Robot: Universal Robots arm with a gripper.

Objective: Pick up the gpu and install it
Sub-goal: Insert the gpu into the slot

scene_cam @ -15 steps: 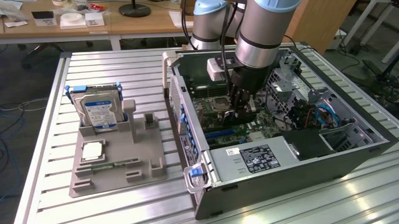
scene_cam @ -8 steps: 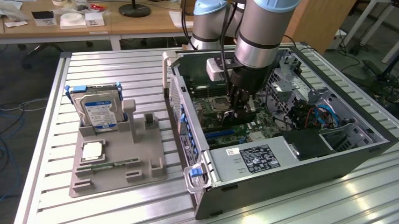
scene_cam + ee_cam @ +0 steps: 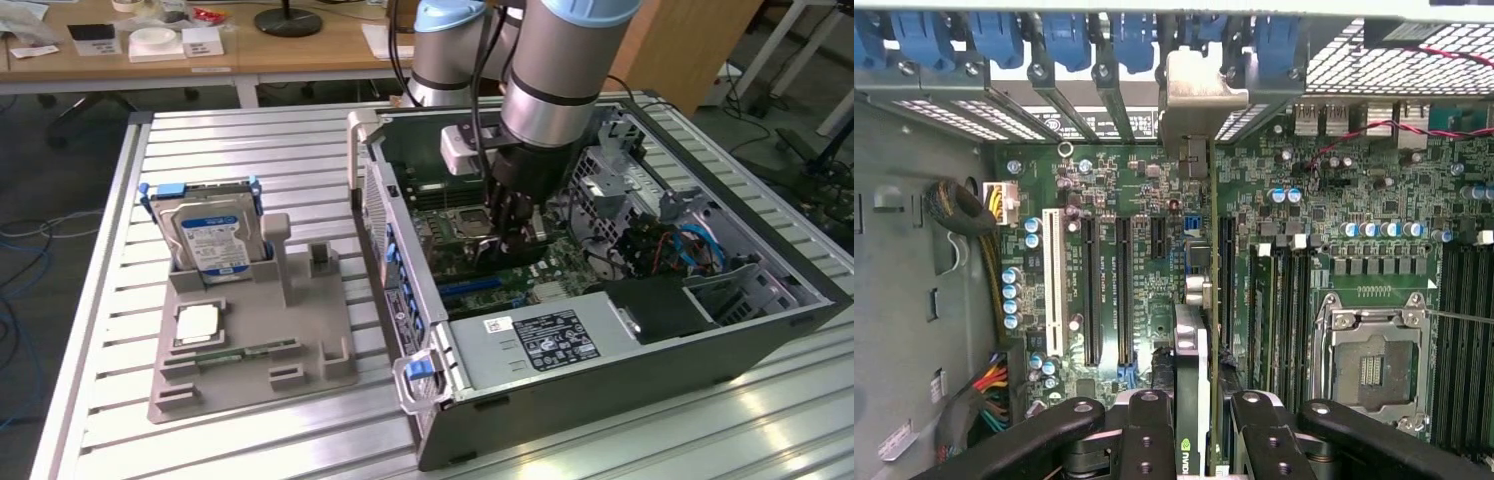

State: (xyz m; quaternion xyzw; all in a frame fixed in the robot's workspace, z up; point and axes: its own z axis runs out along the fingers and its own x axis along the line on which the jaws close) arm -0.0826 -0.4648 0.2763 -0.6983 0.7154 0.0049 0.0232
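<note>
Item: gpu (image 3: 1194, 370), picked up and carried edge-on between the half-closed fingers of my end effector (image 3: 1199, 430), held inside the open computer case (image 3: 747, 330) directly above the motherboard (image 3: 1124, 290) slots; I judge seating still outstanding.

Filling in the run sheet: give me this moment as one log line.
stage: install | hand: closed on gpu, edge-on above motherboard slots | place: inside open PC case | tray: hard drive standing
</note>
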